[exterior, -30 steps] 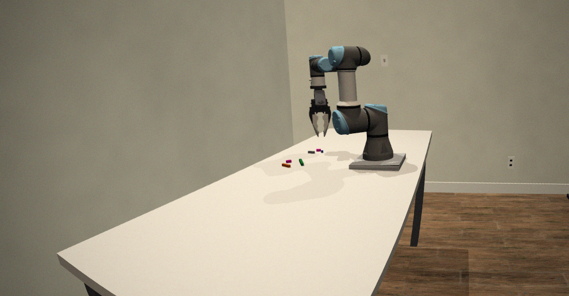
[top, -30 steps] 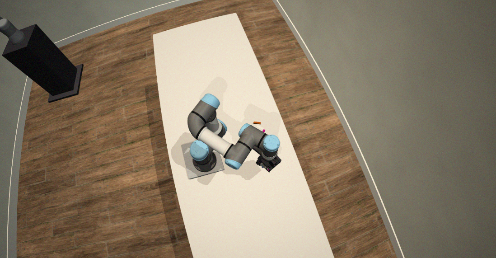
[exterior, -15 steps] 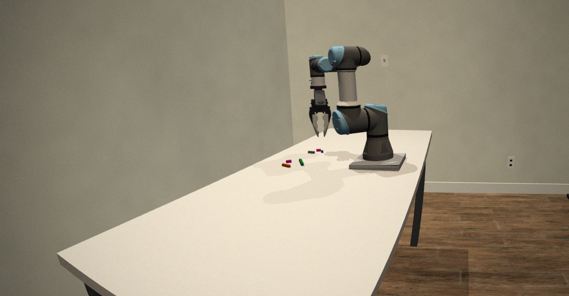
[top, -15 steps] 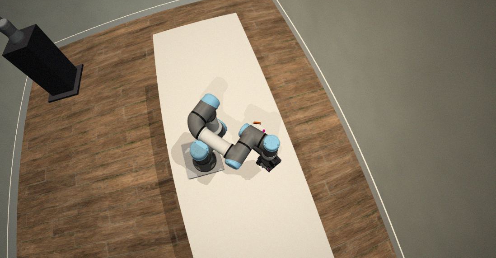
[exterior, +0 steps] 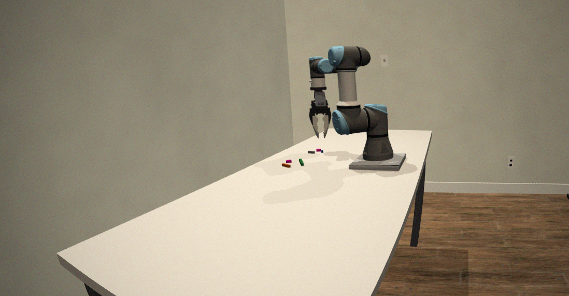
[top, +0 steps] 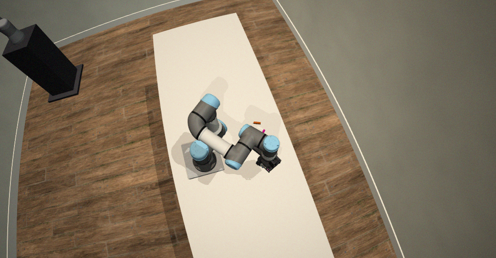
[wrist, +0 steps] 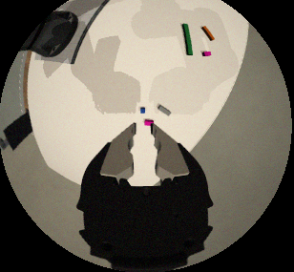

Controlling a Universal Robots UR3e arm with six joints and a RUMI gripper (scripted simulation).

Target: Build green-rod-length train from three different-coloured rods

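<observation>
My gripper (exterior: pixel 321 137) (wrist: pixel 143 123) points down above the table, its fingertips a narrow gap apart with nothing between them. Below the tips, a magenta rod (exterior: pixel 318 150) (wrist: pixel 149 122), a blue rod (exterior: pixel 322 151) (wrist: pixel 142 110) and a grey rod (exterior: pixel 311 152) (wrist: pixel 164 110) lie near each other, not in line. Farther off lie the long green rod (exterior: pixel 301 161) (wrist: pixel 187 40), an orange rod (top: pixel 256 122) (exterior: pixel 285 165) (wrist: pixel 208 32) and a second magenta rod (top: pixel 263 131) (exterior: pixel 288 161) (wrist: pixel 206 53), apart from each other. The arm hides the other rods in the top view.
The white table (top: pixel 208 48) (exterior: pixel 199 230) carries the arm's grey base plate (top: pixel 221 168) (exterior: pixel 374 167), to the right of the rods in the exterior view. The orange rod and second magenta rod are near one long table edge. Arm shadows fall across the table around the rods.
</observation>
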